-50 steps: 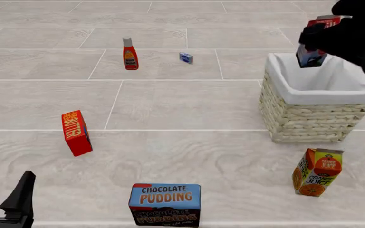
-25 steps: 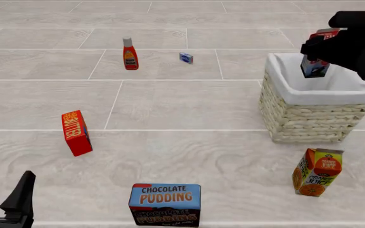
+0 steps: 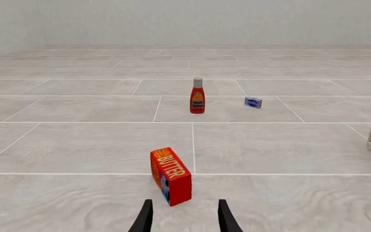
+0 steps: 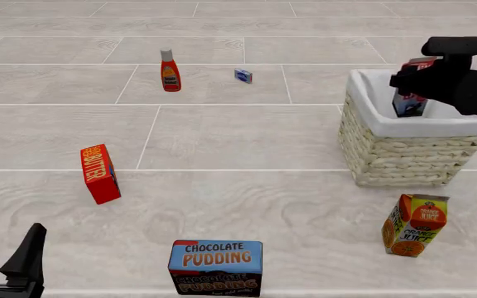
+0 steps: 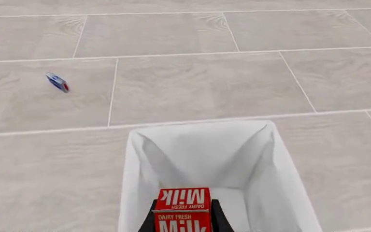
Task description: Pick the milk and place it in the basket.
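The milk (image 4: pixel 410 104), a carton with a red top and dark blue lower part, hangs upright inside the basket (image 4: pixel 404 152), its lower part below the white-lined rim. My right gripper (image 4: pixel 410 79) is shut on the milk's upper part. In the right wrist view the milk (image 5: pixel 182 210) sits between the two fingers (image 5: pixel 216 220), above the basket's white lining (image 5: pixel 198 154). My left gripper (image 4: pixel 7 241) is open and empty at the near left corner. It also shows open in the left wrist view (image 3: pixel 184 218).
A red butter box (image 4: pixel 99 174) stands at the left, just ahead of the left gripper (image 3: pixel 170 176). A chocolate pudding box (image 4: pixel 215 267) is near front, an orange juice carton (image 4: pixel 415 225) before the basket. A ketchup bottle (image 4: pixel 169 70) and a small blue packet (image 4: pixel 243 76) stand far back.
My right gripper has moved down with the milk, lowering it from above the basket's rim into the basket. The left arm has not moved.
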Robot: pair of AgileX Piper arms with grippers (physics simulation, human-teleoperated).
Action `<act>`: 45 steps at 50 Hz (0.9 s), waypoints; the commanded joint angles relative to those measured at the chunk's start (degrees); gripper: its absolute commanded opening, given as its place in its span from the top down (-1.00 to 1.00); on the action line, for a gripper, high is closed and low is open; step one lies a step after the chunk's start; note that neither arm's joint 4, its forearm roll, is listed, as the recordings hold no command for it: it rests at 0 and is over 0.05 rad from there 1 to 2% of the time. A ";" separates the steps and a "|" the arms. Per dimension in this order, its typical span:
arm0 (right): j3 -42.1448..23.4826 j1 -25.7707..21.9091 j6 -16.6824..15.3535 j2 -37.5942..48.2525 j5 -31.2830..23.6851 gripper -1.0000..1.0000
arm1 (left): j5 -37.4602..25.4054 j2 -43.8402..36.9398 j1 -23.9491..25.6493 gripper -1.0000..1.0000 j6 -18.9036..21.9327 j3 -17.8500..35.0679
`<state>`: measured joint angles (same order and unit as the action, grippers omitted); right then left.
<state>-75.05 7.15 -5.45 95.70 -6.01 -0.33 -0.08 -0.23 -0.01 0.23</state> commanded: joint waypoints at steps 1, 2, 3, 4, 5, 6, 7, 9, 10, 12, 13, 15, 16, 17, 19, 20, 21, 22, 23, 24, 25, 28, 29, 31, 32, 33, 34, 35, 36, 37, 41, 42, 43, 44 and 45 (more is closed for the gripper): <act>-0.66 0.74 0.58 1.88 1.46 1.00 | 0.00 0.00 0.01 -1.00 0.01 0.00; -0.41 0.80 0.68 2.24 1.85 1.00 | 0.01 0.00 0.01 -1.00 0.00 0.00; -0.44 0.88 0.62 2.54 1.99 1.00 | -0.01 0.00 0.01 -1.00 0.01 0.00; -0.37 0.91 0.65 2.79 2.01 1.00 | 0.00 0.00 0.00 -1.00 0.00 0.00; -0.37 0.91 0.65 2.79 2.01 1.00 | 0.00 0.00 0.00 -1.00 0.00 0.00; -0.48 1.03 0.61 3.25 2.11 1.00 | 0.00 0.00 0.00 -1.00 0.01 0.00; -0.49 1.03 0.61 3.25 2.11 1.00 | 0.00 0.00 0.00 -1.00 0.01 0.00; -0.92 1.19 0.40 4.22 2.30 1.00 | 0.00 0.00 0.00 -1.00 0.01 0.00; -1.17 1.36 0.31 4.69 2.36 1.00 | -0.01 0.00 0.01 -1.00 -0.01 0.00; -1.55 1.58 0.23 5.22 2.33 1.00 | 0.00 0.00 0.01 -1.00 -0.01 0.00; -1.79 1.69 0.13 5.67 2.38 1.00 | 0.00 0.00 0.00 -1.00 0.01 0.00; -2.06 1.83 0.14 6.34 2.53 1.00 | 0.00 0.00 0.00 -1.00 0.00 0.00; -2.21 1.89 0.05 6.67 2.52 1.00 | 0.00 0.00 0.01 -1.00 0.01 0.00; -2.28 1.90 0.07 6.84 2.49 1.00 | -0.01 0.00 -0.01 -1.00 0.00 0.00; -2.34 1.97 0.03 7.56 2.82 1.00 | 0.00 0.00 0.00 -1.00 -0.01 0.00; -2.51 1.97 -0.02 7.81 2.76 1.00 | -0.01 0.00 0.00 -1.00 0.00 0.00; -2.67 1.98 0.03 8.11 2.80 1.00 | -0.01 0.00 0.00 -1.00 0.00 0.00; -2.68 1.98 0.03 8.12 2.80 1.00 | 0.00 0.00 0.01 -1.00 0.00 0.00; -2.82 1.94 0.03 8.50 2.85 1.00 | 0.00 0.00 0.02 -1.00 0.00 0.00; -2.94 1.92 0.01 8.76 2.85 1.00 | 0.00 0.00 0.00 -1.00 0.01 0.00; -3.16 1.90 -0.02 9.10 2.79 1.00 | -0.01 0.00 0.02 -1.00 0.01 0.00; -3.95 2.13 -0.11 9.94 2.53 1.00 | -0.01 0.00 0.00 -1.00 0.00 0.00; -4.24 2.22 -0.25 10.16 2.39 1.00 | 0.00 0.00 0.00 -1.00 -0.01 0.00; -4.94 2.53 -0.50 10.71 2.11 1.00 | -0.01 0.00 0.00 -1.00 -0.01 0.00; -4.96 2.53 -0.50 10.72 2.10 1.00 | -0.01 0.00 0.00 -1.00 -0.01 0.00; -5.16 2.60 -0.63 10.91 2.00 1.00 | 0.01 0.00 0.00 -1.00 0.00 0.00; -5.48 2.68 -0.61 11.08 1.80 1.00 | 0.00 0.00 0.01 -1.00 0.00 0.00; -5.65 2.77 -0.76 11.26 1.73 1.00 | -0.01 0.00 0.00 -1.00 -0.02 0.00; -5.83 2.80 -0.77 11.43 1.65 1.00 | 0.00 0.00 0.01 -1.00 0.00 0.00; -6.11 2.85 -0.70 11.69 1.55 1.00 | 0.00 0.00 0.00 -1.00 0.00 0.00; -6.59 2.94 -0.68 12.32 1.46 1.00 | 0.00 0.00 0.02 -1.00 0.00 0.00; -6.72 2.99 -0.64 12.50 1.44 1.00 | -0.01 0.00 0.01 -1.00 0.01 0.00; -6.83 3.07 -0.67 12.61 1.33 1.00 | -0.01 0.00 -0.01 -1.00 0.00 0.00; -6.89 3.05 -0.65 12.71 1.31 1.00 | 0.00 0.00 0.00 -1.00 0.00 0.00; -7.00 3.08 -0.60 12.88 1.30 1.00 | 0.00 0.00 0.01 -1.00 0.00 0.00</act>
<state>-79.69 9.80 -6.95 107.67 -4.57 -0.34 -0.09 -0.22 0.00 0.23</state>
